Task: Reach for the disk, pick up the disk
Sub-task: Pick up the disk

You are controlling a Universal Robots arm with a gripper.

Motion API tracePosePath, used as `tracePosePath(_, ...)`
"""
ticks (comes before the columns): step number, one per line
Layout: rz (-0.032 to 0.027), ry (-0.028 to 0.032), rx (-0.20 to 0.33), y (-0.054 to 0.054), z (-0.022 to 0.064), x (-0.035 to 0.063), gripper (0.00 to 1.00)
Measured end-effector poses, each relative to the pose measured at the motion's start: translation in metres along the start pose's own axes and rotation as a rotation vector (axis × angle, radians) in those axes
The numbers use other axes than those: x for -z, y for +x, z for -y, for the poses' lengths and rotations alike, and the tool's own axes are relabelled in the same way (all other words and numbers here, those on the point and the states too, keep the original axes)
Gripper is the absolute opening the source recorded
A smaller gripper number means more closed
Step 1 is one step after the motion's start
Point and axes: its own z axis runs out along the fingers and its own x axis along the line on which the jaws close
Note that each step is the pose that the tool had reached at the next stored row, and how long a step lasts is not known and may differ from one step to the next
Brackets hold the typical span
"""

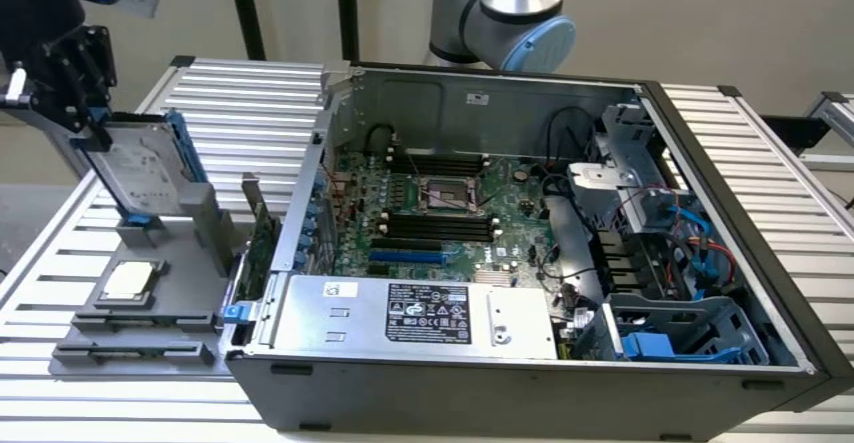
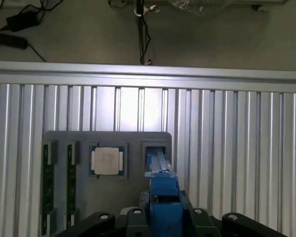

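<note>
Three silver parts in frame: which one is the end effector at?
The disk: blue-railed, standing on edge in the grey holder, top at the end effector. The square chip lies flat beside it; the power supply sits in the computer case.

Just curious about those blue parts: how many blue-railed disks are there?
1: the disk stands on edge in the grey holder at the exterior view's left. The drive cage in the computer case could hide more.
</note>
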Motion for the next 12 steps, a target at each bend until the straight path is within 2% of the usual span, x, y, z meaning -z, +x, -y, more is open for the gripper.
tracePosePath(8,0.0,0.0001,0.0,-0.001,0.0061,0.0363,0.33)
tracePosePath(12,0.0,-0.0004,0.0,-0.001,0.0133,0.0549,0.33)
